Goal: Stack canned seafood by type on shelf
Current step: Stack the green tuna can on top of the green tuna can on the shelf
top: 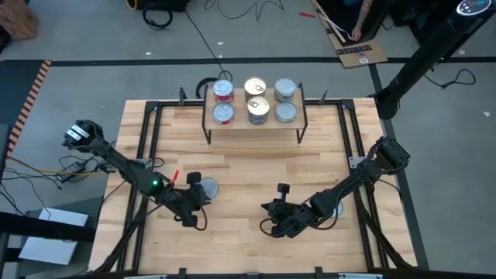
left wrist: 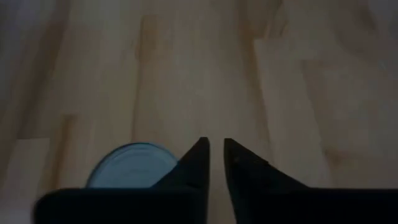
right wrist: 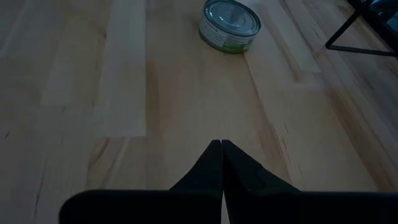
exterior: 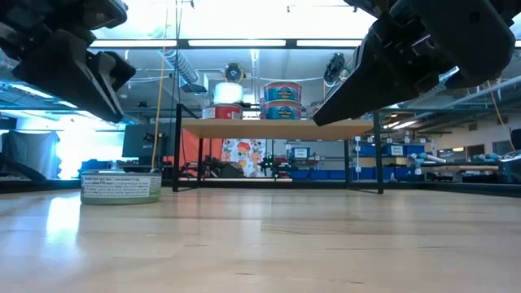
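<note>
High view, table [top: 248, 167]: light wood slats lying under both arms; grey floor and cables surrounding.
Shelf [top: 254, 124]: standing at far edge, carrying more than six cans [top: 257, 98].
Left gripper [left wrist: 214, 152]: fingers slightly apart, hovering beside a green-labelled tin [exterior: 120, 186].
Right gripper [right wrist: 221, 149]: fingers together, empty.

More than six cans [top: 254, 99] on shelf [top: 298, 116], one [top: 208, 187] apparently before

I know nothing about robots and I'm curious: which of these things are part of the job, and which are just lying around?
Part of the job:
- wooden shelf
- more than six shelved tins, in red, gold-topped and silver groups
- green-labelled tin on the tabletop
- left gripper, beside that tin
- right gripper, waiting nearby

Lying about:
- cardboard sheet on the floor
- floor cables
</note>
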You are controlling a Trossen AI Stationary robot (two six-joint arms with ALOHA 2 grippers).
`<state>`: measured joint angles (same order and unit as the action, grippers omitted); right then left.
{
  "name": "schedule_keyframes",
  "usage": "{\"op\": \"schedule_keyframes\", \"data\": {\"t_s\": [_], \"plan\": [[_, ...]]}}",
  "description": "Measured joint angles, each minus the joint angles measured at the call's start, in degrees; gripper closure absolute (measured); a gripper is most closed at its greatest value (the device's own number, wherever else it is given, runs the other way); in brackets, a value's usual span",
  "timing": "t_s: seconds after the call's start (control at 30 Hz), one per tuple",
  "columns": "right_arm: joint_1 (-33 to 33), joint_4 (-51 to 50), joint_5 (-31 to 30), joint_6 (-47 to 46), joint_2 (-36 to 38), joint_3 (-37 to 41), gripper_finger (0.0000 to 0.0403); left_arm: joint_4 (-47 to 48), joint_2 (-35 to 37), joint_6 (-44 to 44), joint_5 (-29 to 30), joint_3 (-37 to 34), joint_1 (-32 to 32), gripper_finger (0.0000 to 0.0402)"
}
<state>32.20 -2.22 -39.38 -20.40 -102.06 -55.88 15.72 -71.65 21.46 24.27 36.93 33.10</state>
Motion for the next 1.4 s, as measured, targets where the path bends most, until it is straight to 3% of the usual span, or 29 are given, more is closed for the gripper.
{"op": "schedule_keyframes", "data": {"t_s": [0.17,0.3,0.93,1.1,1.4], "plan": [[0.0,0.0,0.0,0.0,0.0,0.0,0.0393,2.3,0.0,-5.7,1.1,0.0,0.7,0.0295],[0.0,0.0,0.0,0.0,0.0,0.0,0.0393,2.2,0.0,-10.0,1.3,0.0,1.2,0.0272],[0.0,1.1,0.0,0.0,0.0,0.0,0.0392,2.8,-13.4,-8.6,4.6,0.3,1.1,0.0269],[0.0,1.1,0.0,0.0,0.0,0.0,0.0392,2.7,-13.9,-8.1,5.9,0.3,1.0,0.0293],[0.0,1.1,0.0,0.0,0.0,0.0,0.0392,1.8,-14.0,-10.7,5.6,0.2,1.0,0.0394]]}}
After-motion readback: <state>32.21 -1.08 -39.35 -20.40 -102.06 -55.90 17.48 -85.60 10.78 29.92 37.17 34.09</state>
